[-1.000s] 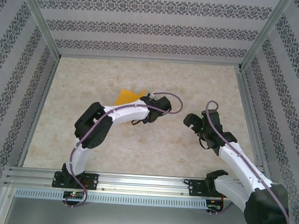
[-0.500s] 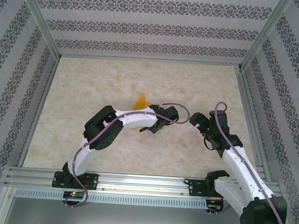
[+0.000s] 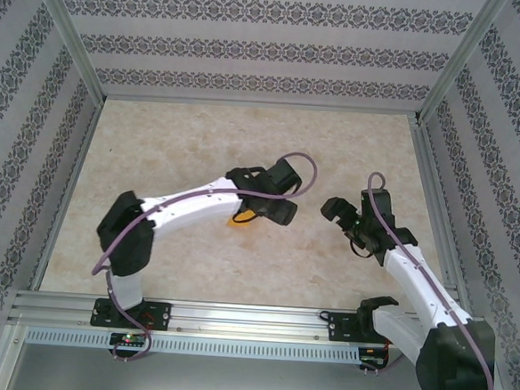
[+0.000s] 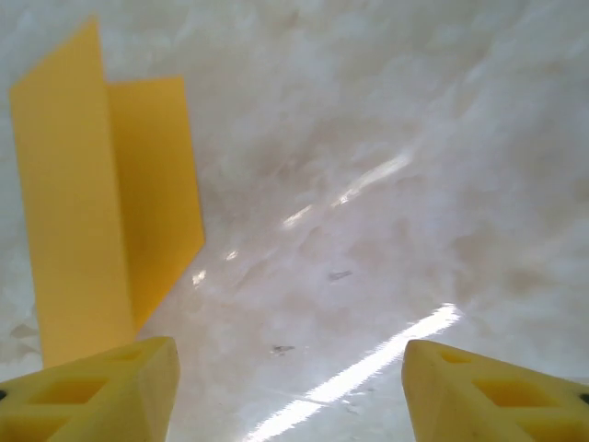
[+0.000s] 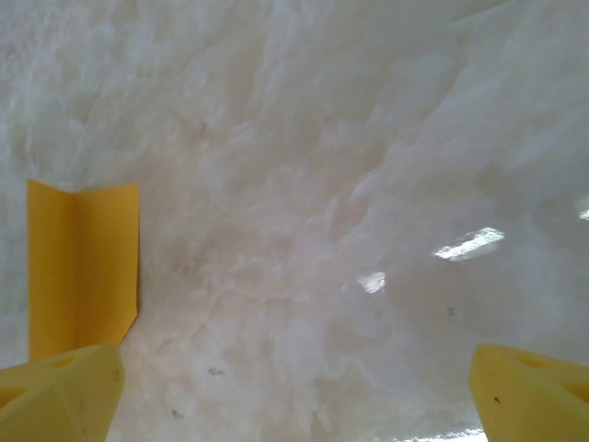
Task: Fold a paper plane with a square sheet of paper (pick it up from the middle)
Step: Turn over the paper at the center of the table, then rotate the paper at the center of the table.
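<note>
Top view: the orange sheet of paper [image 3: 243, 218] just peeks out from under the left arm [image 3: 197, 200], mid-surface [image 3: 157, 134], right by the left claw [image 3: 277, 210]. The right claw [image 3: 332, 209] sits farther off to the right.

Left wrist: the left claw [image 4: 285, 373] is spread wide and empty. The paper [image 4: 101, 212] is at frame left, half-folded, with the crease running top to bottom.

Right wrist: the right claw [image 5: 294, 391] is also wide apart and empty, with the paper [image 5: 83, 267] at the left edge.

I'd say the left one's nearer. No print or labels anywhere.

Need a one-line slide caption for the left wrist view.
Open left pincer over pale marbled table, creased orange paper sheet half-folded beside one fingertip.
</note>
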Motion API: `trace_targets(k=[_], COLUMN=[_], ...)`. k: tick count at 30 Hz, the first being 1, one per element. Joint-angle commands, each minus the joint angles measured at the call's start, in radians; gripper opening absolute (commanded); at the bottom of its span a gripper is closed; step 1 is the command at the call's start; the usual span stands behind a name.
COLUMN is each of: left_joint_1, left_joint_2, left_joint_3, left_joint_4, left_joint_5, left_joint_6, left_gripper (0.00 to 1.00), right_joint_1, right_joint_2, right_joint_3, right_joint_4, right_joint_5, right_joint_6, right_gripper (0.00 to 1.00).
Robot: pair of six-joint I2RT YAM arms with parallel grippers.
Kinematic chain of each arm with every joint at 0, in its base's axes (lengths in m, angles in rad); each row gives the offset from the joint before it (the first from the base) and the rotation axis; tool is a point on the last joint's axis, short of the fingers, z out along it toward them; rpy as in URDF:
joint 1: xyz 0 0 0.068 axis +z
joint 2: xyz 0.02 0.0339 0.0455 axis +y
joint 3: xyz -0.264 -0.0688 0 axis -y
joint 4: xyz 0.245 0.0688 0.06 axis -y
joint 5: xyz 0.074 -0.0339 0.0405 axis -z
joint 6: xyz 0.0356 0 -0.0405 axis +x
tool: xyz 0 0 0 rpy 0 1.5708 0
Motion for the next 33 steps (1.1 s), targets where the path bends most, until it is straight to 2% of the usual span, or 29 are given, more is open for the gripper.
trace_targets(k=[1,6,7,9,16,19,25,28,33], left_joint_1=[0.064,0.162,0.188,0.227,0.378,0.427,0.493,0.513,0.521], left_joint_2=[-0.091,-0.258,-0.291,-0.353,-0.560,-0.615,-0.736,-0.773,-0.748], left_joint_3=[-0.085,-0.225,-0.261,-0.331,-0.582,-0.647,-0.745,-0.759,-0.740], left_joint_4=[0.096,0.136,0.150,0.176,0.248,0.254,0.252,0.239,0.202], left_joint_5=[0.078,0.027,0.031,0.025,0.014,0.011,-0.052,-0.061,-0.055], left_joint_6=[-0.079,-0.131,-0.133,-0.126,-0.198,-0.211,-0.301,-0.315,-0.307], left_gripper=[0.75,0.91,0.93,0.99,1.00,1.00,1.00,1.00,1.00], right_joint_1=[0.028,0.202,0.243,0.317,0.517,0.569,0.605,0.611,0.621], right_joint_2=[0.058,0.166,0.196,0.265,0.555,0.685,0.899,0.963,1.002], right_joint_3=[0.074,0.162,0.185,0.233,0.476,0.596,0.760,0.805,0.803], right_joint_4=[0.046,0.087,0.101,0.134,0.163,0.133,0.087,0.065,0.040], right_joint_5=[-0.107,-0.034,-0.018,-0.005,0.006,-0.007,-0.025,-0.041,-0.044], right_joint_6=[-0.049,-0.015,-0.004,0.019,0.038,0.040,0.087,0.079,0.046], right_gripper=[0.92,0.90,0.88,0.78,0.56,0.51,0.50,0.49,0.51])
